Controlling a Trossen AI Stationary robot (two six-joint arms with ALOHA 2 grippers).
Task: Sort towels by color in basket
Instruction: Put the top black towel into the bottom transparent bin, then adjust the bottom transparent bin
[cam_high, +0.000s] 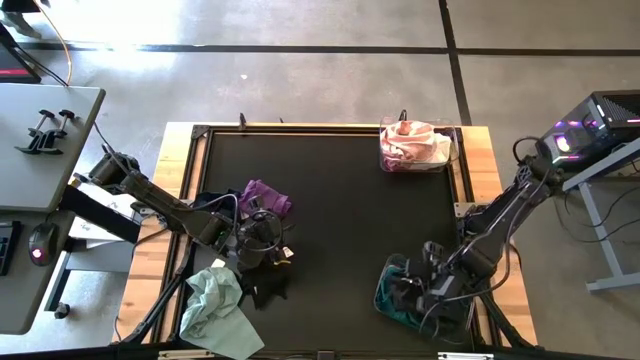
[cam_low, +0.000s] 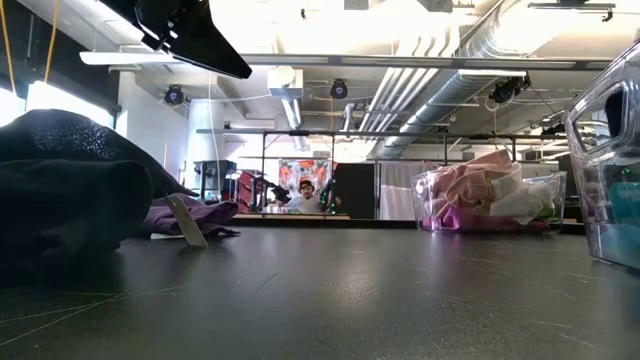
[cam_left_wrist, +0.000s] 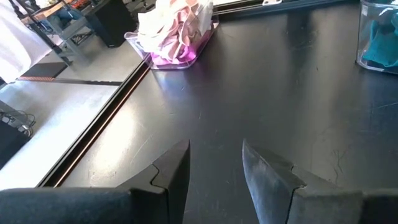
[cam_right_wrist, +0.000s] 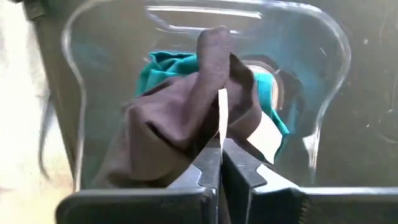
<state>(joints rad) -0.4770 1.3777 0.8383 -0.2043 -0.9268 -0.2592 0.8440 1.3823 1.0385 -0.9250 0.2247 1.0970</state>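
My right gripper (cam_right_wrist: 221, 152) is shut on a dark towel (cam_right_wrist: 180, 118) over the clear basket (cam_right_wrist: 323, 106) at the table's near right; it also shows in the high view (cam_high: 425, 290). A teal towel (cam_right_wrist: 165, 65) lies in that basket under the dark one. My left gripper (cam_left_wrist: 214, 174) is open and empty above the left half of the table, by a heap of black towels (cam_high: 265, 285). A purple towel (cam_high: 265, 195) and a pale mint towel (cam_high: 212, 305) lie on the table near it. My right gripper pinches a bunched fold of the dark towel (cam_right_wrist: 214, 134) between its two fingers, right at the towel's white tag (cam_right_wrist: 222, 115). The fingers come from above, pointing down into the basket. The towel spreads out beyond the fingers, over the teal towel.
A second clear basket (cam_high: 415, 145) with pink and white towels stands at the far right corner; it also shows in the low view (cam_low: 490, 200). The middle of the black table (cam_high: 340, 220) is bare. Wooden edges frame the tabletop.
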